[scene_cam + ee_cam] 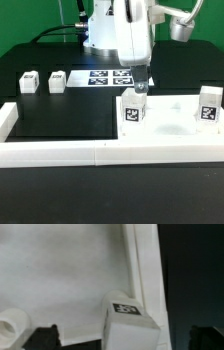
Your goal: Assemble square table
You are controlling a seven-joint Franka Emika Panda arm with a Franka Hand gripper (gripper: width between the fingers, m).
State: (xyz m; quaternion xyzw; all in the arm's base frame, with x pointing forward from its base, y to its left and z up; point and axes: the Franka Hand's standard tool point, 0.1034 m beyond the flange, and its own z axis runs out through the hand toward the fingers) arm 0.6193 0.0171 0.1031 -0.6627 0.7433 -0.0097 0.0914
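The square table's white top lies at the exterior view's right, against the border wall. One white tagged leg stands upright on its near-left corner, and another leg stands at its right edge. Two loose legs rest on the black table at the left. My gripper hangs open just above the near-left leg. In the wrist view that leg sits between my dark fingertips, with gaps on both sides; my gripper holds nothing. The top's rim and flat surface fill the view.
The marker board lies behind the gripper near the arm's base. A long white border wall runs along the front and turns up at the left. A round socket shows on the top.
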